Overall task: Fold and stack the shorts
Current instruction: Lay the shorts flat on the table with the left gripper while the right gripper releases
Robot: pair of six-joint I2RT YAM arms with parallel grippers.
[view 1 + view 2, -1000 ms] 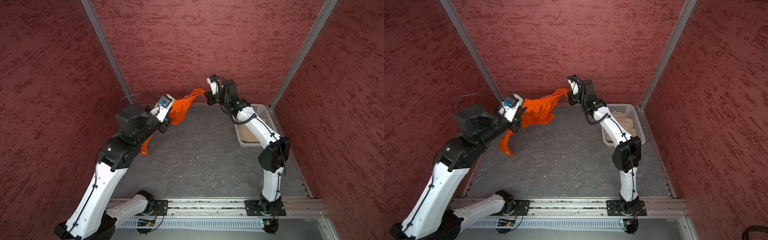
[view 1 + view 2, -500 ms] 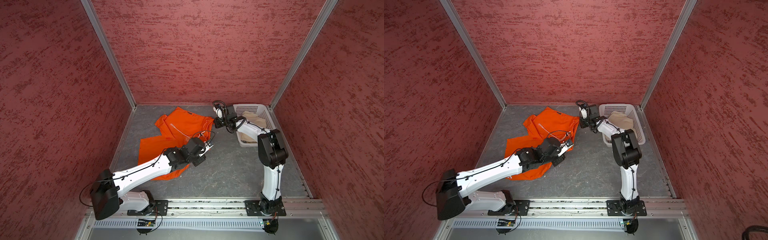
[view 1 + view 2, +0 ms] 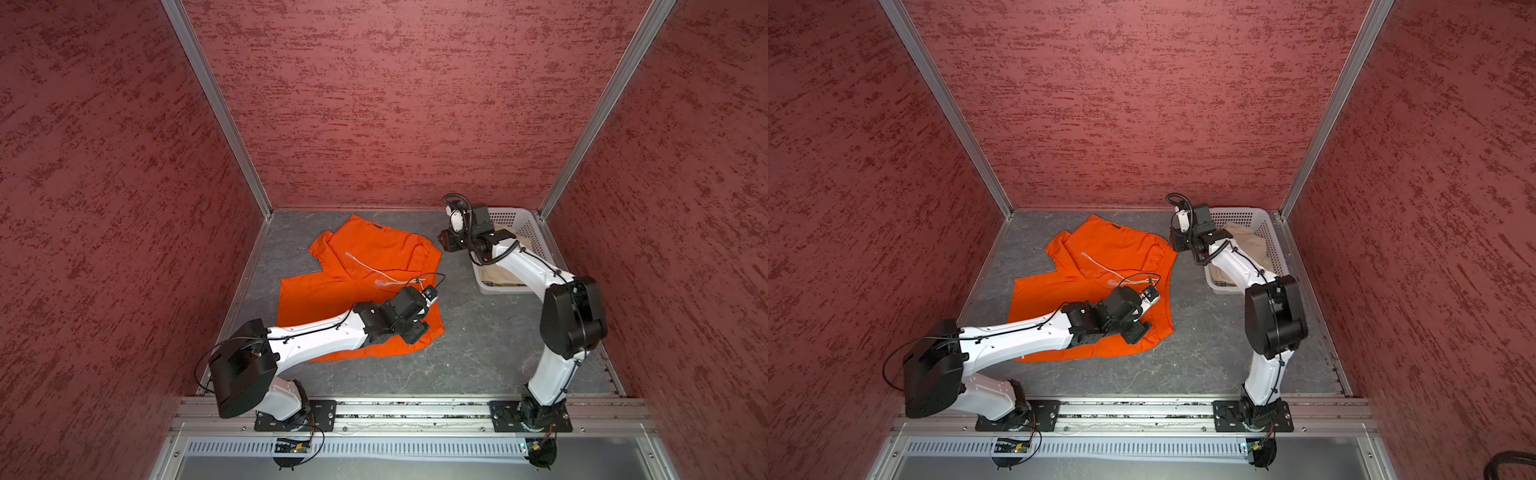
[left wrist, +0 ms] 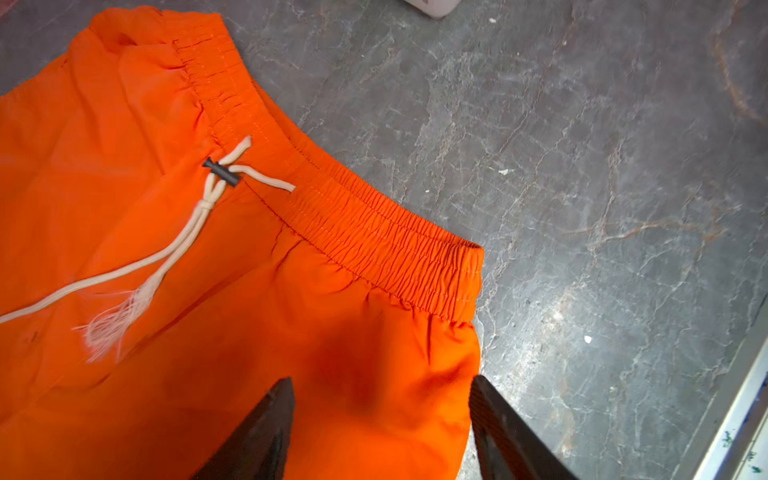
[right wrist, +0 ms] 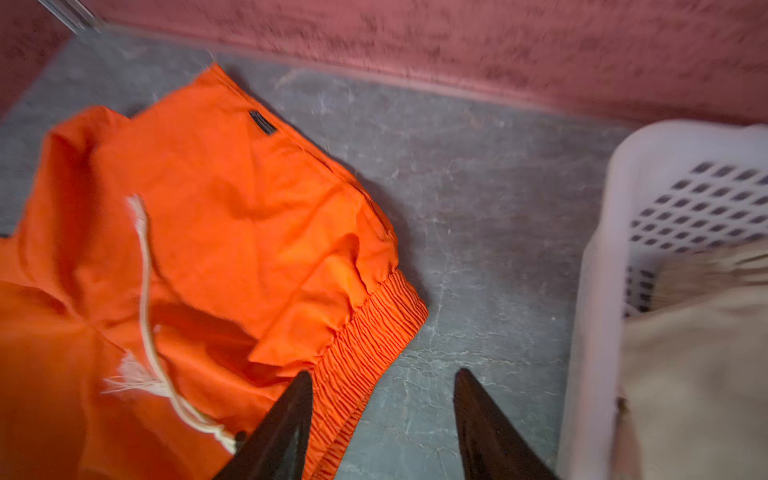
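Left gripper point(image 4: 381, 379): fingers spread, orange shorts point(image 4: 208, 291) lying beneath them.
Right gripper point(image 5: 384, 372): fingers spread, orange shorts beside one, white basket point(image 5: 598, 291) beyond the other.

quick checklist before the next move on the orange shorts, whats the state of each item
1. Left hand open and empty: ok.
2. Right hand open and empty: ok.
3. Orange shorts lying on the table: ok.
4. Orange shorts spread smooth: not ok, folds near the waistband.
5. Drawstring tucked away: not ok, loose across the cloth.
6. Beige shorts out of the basket: not ok, lying inside it.
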